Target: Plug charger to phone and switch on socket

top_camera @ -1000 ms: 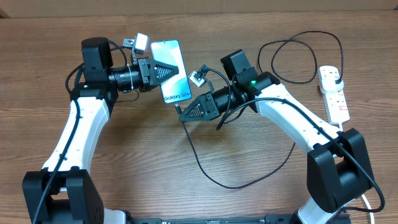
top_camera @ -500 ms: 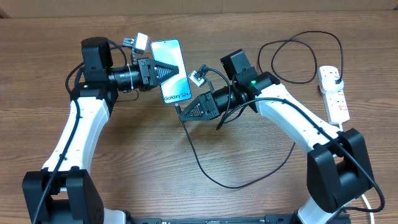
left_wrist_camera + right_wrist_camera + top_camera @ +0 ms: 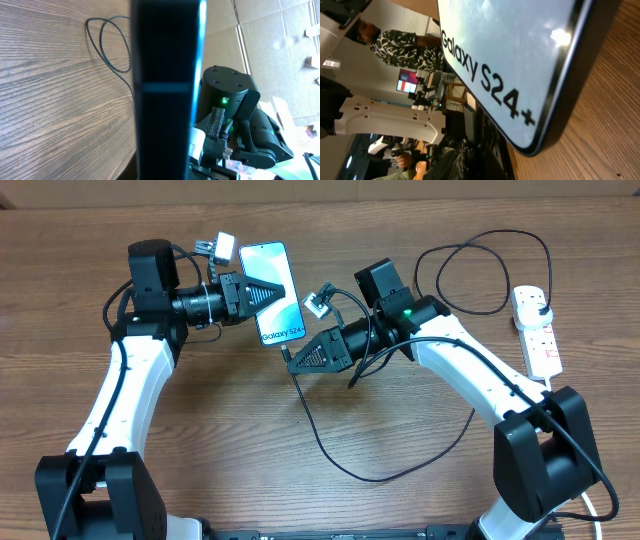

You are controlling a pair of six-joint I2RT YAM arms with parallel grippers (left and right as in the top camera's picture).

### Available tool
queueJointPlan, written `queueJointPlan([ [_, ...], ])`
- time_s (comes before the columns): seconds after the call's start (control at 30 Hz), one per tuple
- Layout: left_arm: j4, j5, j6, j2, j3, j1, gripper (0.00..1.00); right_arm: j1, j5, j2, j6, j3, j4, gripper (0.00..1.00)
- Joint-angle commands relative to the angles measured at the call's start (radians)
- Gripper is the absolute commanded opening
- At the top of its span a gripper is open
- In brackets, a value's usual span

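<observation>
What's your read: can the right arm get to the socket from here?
Probably yes, once freed: the socket lies on that side, with only loose charger cable nearby. For now the right claw seems to grip the charger tip at the phone.

place: robotics lab | cues: white robot arms, wood-grain table, cardboard sheets behind

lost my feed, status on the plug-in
Left gripper: jaws shut on phone. Right gripper: jaws shut on charger, tip at phone's bottom edge. Nothing between.
</observation>
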Motion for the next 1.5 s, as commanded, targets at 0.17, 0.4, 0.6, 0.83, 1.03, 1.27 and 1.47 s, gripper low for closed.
queueJointPlan([
  [0.17,0.010,0.048,0.031,0.002,0.006,0.005,0.05,-0.003,0.013,-0.030,0.019,0.003,0.014,0.04],
  [0.4,0.010,0.045,0.031,0.002,0.006,0.005,0.05,-0.003,0.013,-0.030,0.019,0.003,0.015,0.04],
  [0.6,0.009,0.025,0.037,0.002,0.006,0.005,0.04,-0.003,0.015,-0.030,0.019,0.003,0.018,0.04],
  [0.83,0.005,0.019,0.039,0.002,0.006,0.005,0.04,-0.003,0.018,-0.030,0.019,0.003,0.019,0.04],
  [1.03,0.003,0.019,0.054,0.002,0.006,0.005,0.05,-0.017,0.021,-0.030,0.023,0.003,0.018,0.04],
  [1.27,-0.001,0.023,0.031,0.002,0.006,0.005,0.04,-0.020,0.034,-0.030,0.025,0.003,0.018,0.04],
  [1.47,-0.028,0.023,-0.019,0.002,0.006,0.005,0.04,-0.020,0.058,-0.030,0.041,0.003,0.024,0.04],
])
